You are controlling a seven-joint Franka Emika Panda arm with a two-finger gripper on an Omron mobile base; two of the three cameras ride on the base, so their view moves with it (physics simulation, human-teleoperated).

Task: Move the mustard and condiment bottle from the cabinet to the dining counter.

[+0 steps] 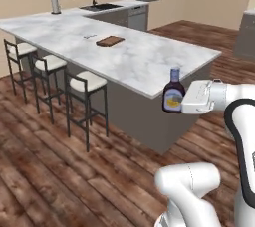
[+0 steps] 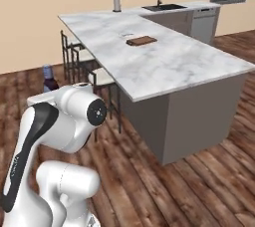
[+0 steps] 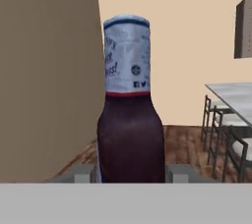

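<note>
Gripper point(image 1: 175, 102) clamped on condiment bottle point(image 1: 173, 91), upright, held in air beside the near corner of the dining counter point(image 1: 149, 61). 3 stools point(image 1: 87, 82) along counter's side; board point(image 1: 110, 41) on top.

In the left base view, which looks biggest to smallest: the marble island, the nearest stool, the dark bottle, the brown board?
1. Dining counter, by far.
2. Nearest stool.
3. Condiment bottle.
4. Brown board.
</note>
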